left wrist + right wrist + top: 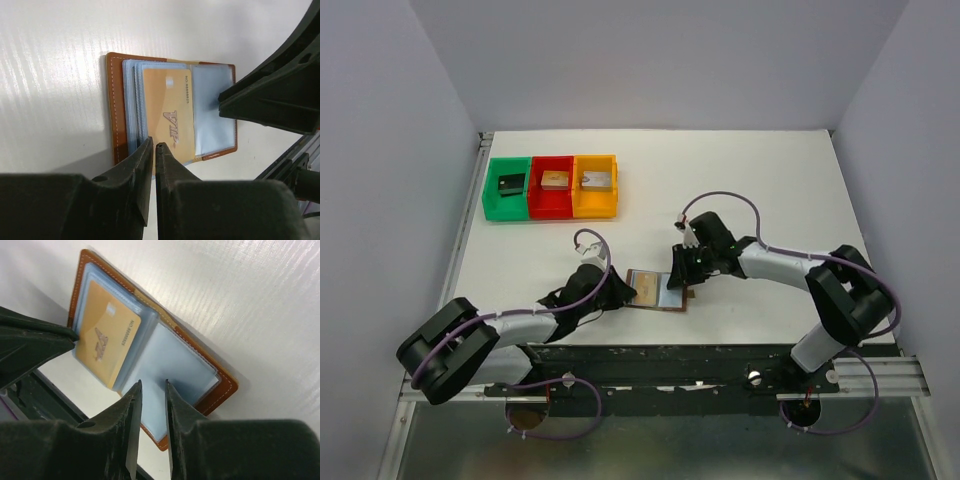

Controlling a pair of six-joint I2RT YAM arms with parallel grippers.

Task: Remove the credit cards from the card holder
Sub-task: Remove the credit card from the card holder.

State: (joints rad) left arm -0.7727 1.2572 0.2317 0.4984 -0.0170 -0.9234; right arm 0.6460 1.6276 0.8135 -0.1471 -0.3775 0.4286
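From above, the card holder (658, 291) lies open with its gold card showing, and its side edges vanish under the left gripper (623, 290) and the right gripper (686, 272), whose fingertips cannot be made out. In the left wrist view the holder's near edge lies behind the left fingers (141, 165), so whether they pinch anything cannot be told, and the stacked blue sleeves (132, 95) beside the gold card (170, 110) hide how many cards they carry. In the right wrist view its near corner sits behind the right fingers (131, 410), and the left gripper beyond it is a blurred dark shape cut off by the frame.
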